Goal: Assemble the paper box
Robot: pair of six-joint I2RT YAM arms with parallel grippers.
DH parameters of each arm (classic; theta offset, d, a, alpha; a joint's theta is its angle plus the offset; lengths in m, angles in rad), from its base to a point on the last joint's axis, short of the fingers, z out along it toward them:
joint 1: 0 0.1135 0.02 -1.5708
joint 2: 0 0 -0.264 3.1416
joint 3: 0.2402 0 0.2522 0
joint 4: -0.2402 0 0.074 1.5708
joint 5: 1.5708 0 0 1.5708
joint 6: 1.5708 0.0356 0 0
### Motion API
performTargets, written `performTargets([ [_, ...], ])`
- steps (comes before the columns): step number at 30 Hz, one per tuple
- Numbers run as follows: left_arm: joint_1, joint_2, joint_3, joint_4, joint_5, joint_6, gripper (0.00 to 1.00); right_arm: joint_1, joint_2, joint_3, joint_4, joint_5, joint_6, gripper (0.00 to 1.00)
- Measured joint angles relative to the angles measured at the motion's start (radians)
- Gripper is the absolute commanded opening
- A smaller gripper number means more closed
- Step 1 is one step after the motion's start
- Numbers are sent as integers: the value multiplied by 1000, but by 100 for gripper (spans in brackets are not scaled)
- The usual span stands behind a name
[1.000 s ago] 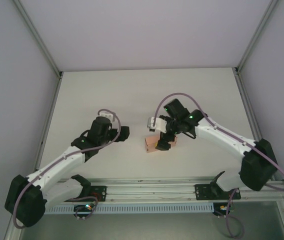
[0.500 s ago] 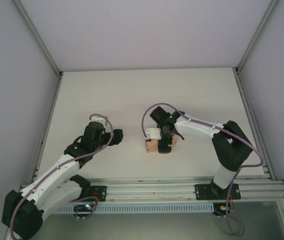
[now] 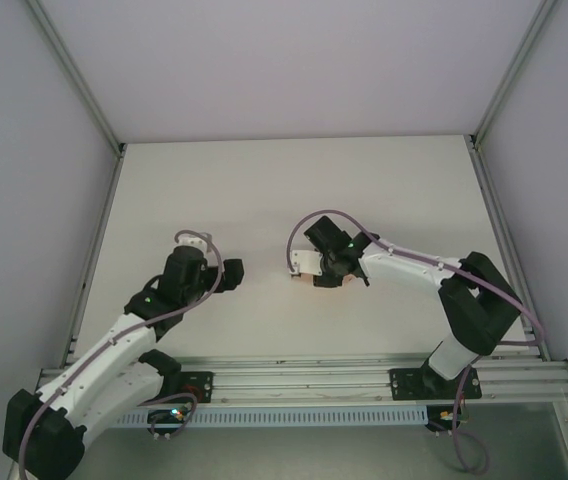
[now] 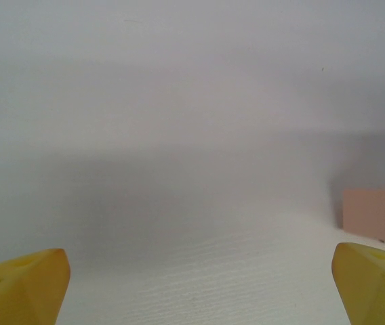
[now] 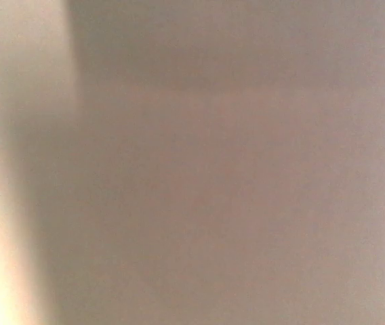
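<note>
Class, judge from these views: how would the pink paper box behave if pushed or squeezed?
The paper box looks like thin card, so probably light and apt to slide on the smooth table. Its flat walls would likely buckle under a hard squeeze.

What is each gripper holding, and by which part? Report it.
Left gripper: nothing, jaws wide apart. Right gripper: holding the paper box; by which part cannot be told.
</note>
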Motion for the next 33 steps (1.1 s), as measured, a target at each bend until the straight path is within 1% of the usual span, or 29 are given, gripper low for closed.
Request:
performTargets([
  [2, 0, -9, 0, -1, 0, -2, 100, 0, -11, -6, 35, 42, 6, 29],
  [6, 0, -26, -5, -3, -4, -5, 100, 0, -11, -23, 160, 168, 6, 30],
  [8, 0, -32, -7, -4, -6, -6, 100, 2, 4, -24, 222, 225, 2, 32],
  [10, 0, -35, -9, -5, -8, -10, 100, 4, 39, -24, 296, 275, -13, 34],
  [16, 0, -38, -10, -11, -14, -12, 100, 11, 209, -23, 502, 414, -100, 35],
  [17, 0, -39, -10, -13, -14, -13, 100, 12, 233, -24, 540, 436, -113, 37],
  [20, 0, -40, -10, -20, -14, -13, 100, 13, 259, -26, 621, 463, -158, 56],
  [24, 0, -40, -11, -27, -14, -13, 100, 13, 259, -40, 622, 456, -180, 80],
  [27, 0, -40, -11, -27, -15, -13, 100, 15, 239, -54, 592, 434, -174, 92],
  [30, 0, -40, -11, -27, -18, -12, 100, 26, 187, -57, 511, 406, -159, 100],
  [33, 0, -40, -11, -26, -19, -9, 100, 39, 120, -57, 409, 350, -137, 100],
])
